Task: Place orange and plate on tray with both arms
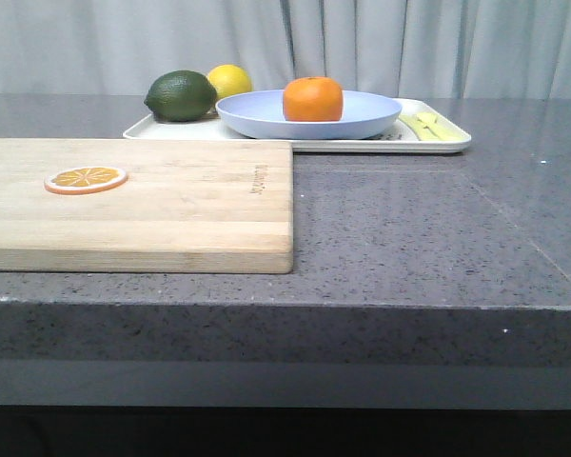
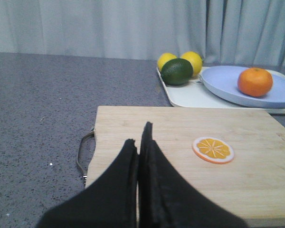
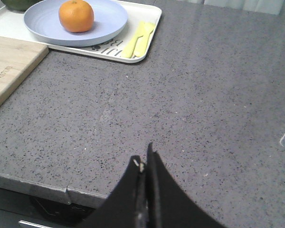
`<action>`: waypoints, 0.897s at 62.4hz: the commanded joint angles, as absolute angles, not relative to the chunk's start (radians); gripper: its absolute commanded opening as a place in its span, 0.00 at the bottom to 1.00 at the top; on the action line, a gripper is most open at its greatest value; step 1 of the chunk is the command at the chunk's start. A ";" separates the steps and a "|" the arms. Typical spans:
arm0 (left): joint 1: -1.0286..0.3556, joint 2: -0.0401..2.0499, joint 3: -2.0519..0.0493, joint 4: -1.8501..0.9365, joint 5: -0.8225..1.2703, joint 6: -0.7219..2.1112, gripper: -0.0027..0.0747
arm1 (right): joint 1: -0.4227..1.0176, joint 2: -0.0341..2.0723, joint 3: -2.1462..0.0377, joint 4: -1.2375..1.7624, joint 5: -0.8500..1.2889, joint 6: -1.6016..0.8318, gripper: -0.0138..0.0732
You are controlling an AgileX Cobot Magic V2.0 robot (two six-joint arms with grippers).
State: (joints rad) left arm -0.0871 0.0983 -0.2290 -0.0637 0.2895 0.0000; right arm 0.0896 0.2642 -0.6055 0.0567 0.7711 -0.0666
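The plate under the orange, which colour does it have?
The plate is plain pale lavender-blue, without pattern; the right wrist view shows it best.

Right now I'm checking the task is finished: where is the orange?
In the front view the orange sits in the plate, which rests on the tray at the table's far side, right of the lime.

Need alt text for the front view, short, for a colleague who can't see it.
An orange sits on a lavender plate on an off-white tray at the back of a grey counter. A wooden cutting board with an orange slice lies front left.
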 commanded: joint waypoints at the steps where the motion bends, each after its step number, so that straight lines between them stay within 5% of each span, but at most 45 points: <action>1: -0.065 0.077 -0.172 -0.108 0.100 -0.010 0.01 | 0.087 0.275 -0.629 0.046 0.703 -0.068 0.02; 22: -0.064 -0.025 0.037 -0.108 -0.051 -0.010 0.01 | 0.087 0.275 -0.629 0.046 0.704 -0.068 0.02; 56: -0.064 -0.023 0.035 -0.069 -0.018 -0.010 0.01 | 0.087 0.275 -0.629 0.046 0.704 -0.068 0.02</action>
State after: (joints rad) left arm -0.0634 -0.0039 0.0073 -0.0924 0.0621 0.0000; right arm 0.0896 0.2642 -0.6055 0.0567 0.7733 -0.0666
